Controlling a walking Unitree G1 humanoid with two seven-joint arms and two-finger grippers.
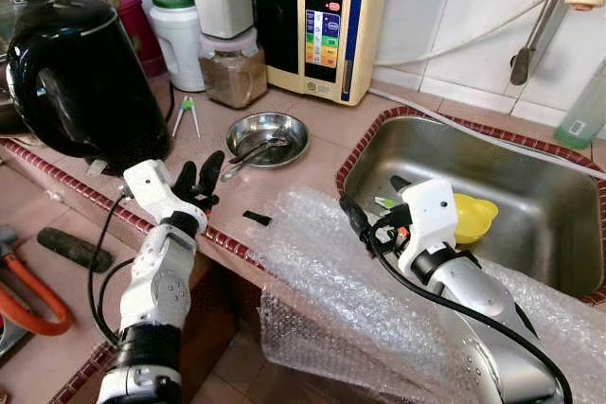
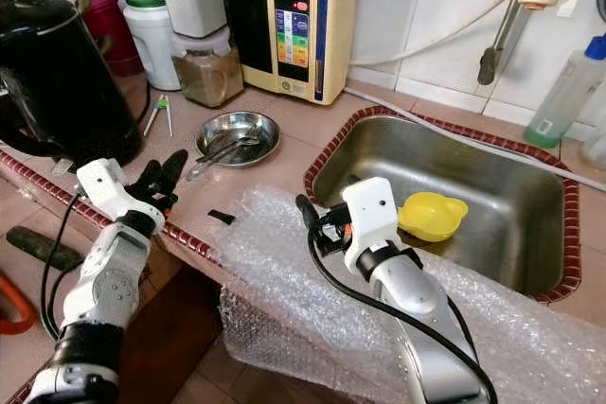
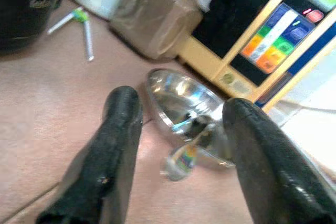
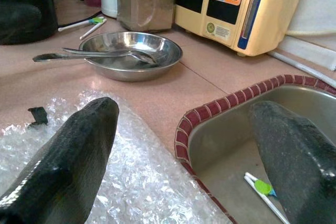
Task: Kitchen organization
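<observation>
A small steel dish (image 1: 267, 136) holding spoons sits on the pink counter in front of the cream water machine (image 1: 327, 21). My left gripper (image 1: 204, 177) is open just short of the dish, near the counter's front edge; in the left wrist view its fingers (image 3: 118, 129) frame the dish (image 3: 173, 95). My right gripper (image 1: 377, 203) is open wide over the near left corner of the steel sink (image 1: 530, 177), above a sheet of bubble wrap (image 1: 331, 281). A yellow bowl (image 1: 473, 218) and a pair of green-and-white training chopsticks lie in the sink.
A black kettle (image 1: 80, 73) stands at the left. A jar of brown powder (image 1: 234, 73) and white containers line the back. Another pair of training chopsticks (image 1: 187, 113) lies beside the kettle. A small black scrap (image 1: 256, 219) lies near the counter edge. Pliers rest on the lower shelf at left.
</observation>
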